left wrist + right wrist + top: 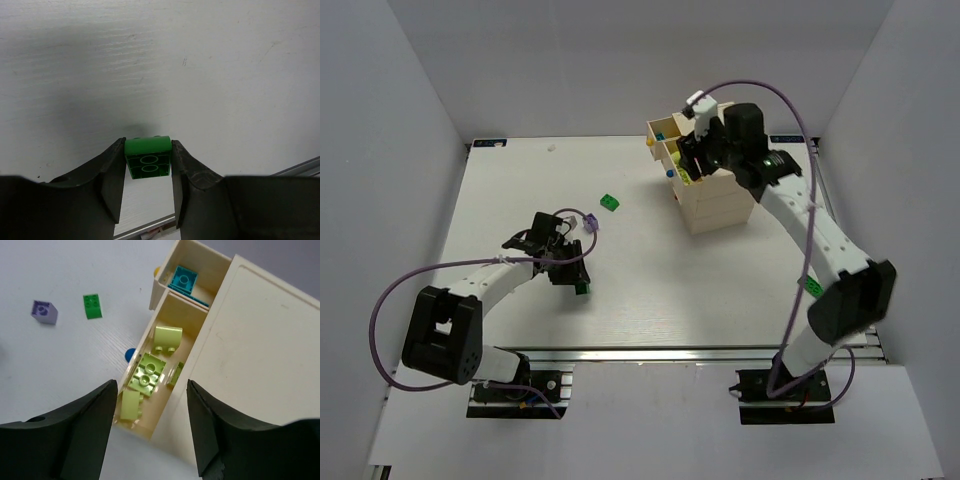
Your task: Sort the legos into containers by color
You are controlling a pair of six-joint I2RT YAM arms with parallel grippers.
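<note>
Two arms are at work, and we record them from left to right. The left gripper (148, 147) is pinching a dark green lego (147, 159) across its narrow span, with the hollow underside turned towards the wrist camera. It sits low over the bench (210, 60) at the front left; we cannot tell whether it touches.

Next, lying apart on the bench, are a purple lego (45, 311) and a loose green lego (609, 203), both between the left gripper and the chest (715, 205).

The chest stands at the back right with two drawers pulled out towards the left. The top drawer (210, 265) holds a blue lego (183, 279). The second drawer (187, 315) holds several pale yellow-green legos (167, 335).

The right gripper (151, 385) hangs directly above that second drawer, fingers spread, with nothing between them.

In our judgement the deciding relation is this: the held green lego lies well to the left of the chest and nearer the front, where the left arm is about to set it down on the bench. The right arm is already at the chest. We see no drawer holding green.
</note>
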